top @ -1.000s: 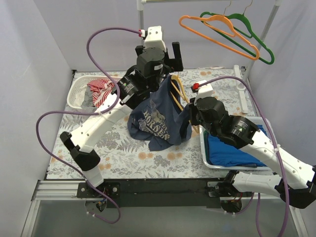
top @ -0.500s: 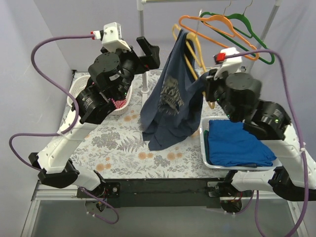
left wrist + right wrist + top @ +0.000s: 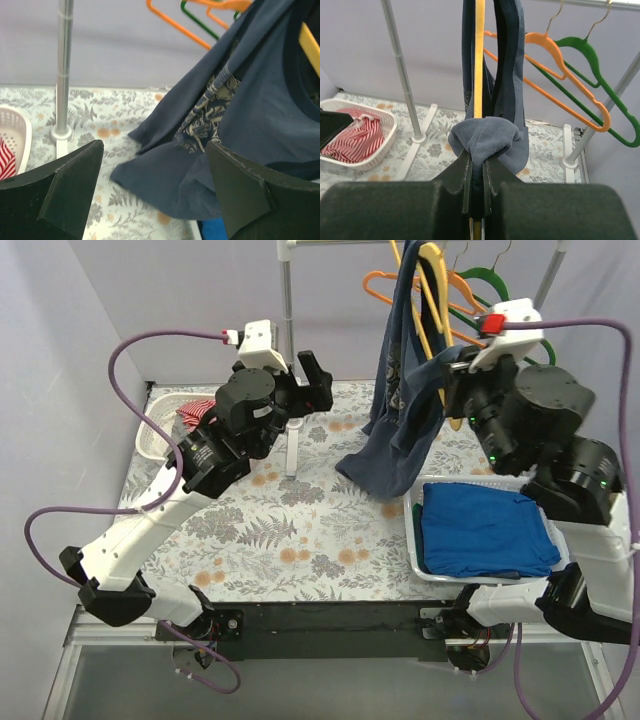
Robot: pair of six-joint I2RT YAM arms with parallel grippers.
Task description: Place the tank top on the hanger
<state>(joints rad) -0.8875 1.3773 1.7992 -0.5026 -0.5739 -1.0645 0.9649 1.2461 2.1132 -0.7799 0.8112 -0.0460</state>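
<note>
From above, our right gripper (image 3: 450,368) is clamped on the yellow hanger (image 3: 432,280) together with a fold of the tank top (image 3: 400,430). It holds both high beside the orange hanger (image 3: 372,282). Our left gripper (image 3: 312,388) stands wide and empty, well apart.

The left wrist view shows navy cloth hanging ahead of its spread jaws.

The right wrist view shows cloth bunched at the pinch. Whether both straps sit on the hanger arms, we cannot tell. We should hook the hanger onto the rail while the left stays clear.
</note>
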